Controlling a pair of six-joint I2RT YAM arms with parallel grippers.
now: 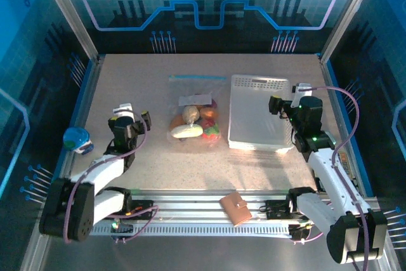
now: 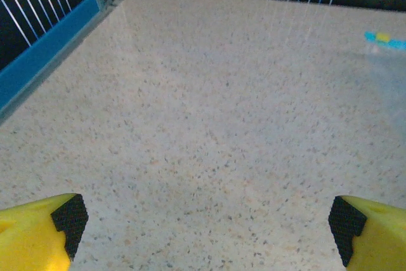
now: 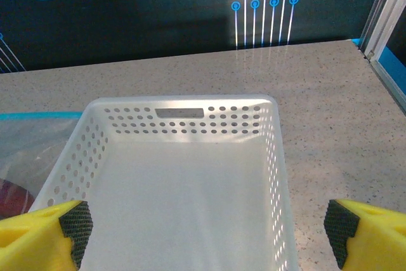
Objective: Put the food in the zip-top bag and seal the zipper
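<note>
Speckled beige tabletop (image 1: 127, 80) carries, at its far left edge, a small blue and white round object (image 1: 77, 139). Just right of it sits the left gripper (image 1: 136, 118); in the left wrist view its jaws (image 2: 206, 220) are spread wide and released, yellow fingers with black pads (image 2: 68, 217) above bare table, grasping nothing. Right of that, near the table's middle, lies the clear flat plastic zip-top bag (image 1: 193, 93), its thin light-blue zipper strip (image 1: 196, 77) along the far edge; whether it is sealed cannot be told. The small toy food pieces (image 1: 193, 122), tan, white, orange, red and green, are bunched within the bag's outline at its near end. On the rail at the near edge lies a brown leather-look wallet (image 1: 235, 209). Just beside the bag on the right stands a white rectangular perforated plastic basket (image 1: 259, 112). The right gripper (image 1: 283, 98) hangs at the basket's right side; in the right wrist view its jaws (image 3: 206, 226) are likewise released and wide apart above the basket (image 3: 190, 118), holding nothing, with the bag's edge (image 3: 25, 150) at the left.
</note>
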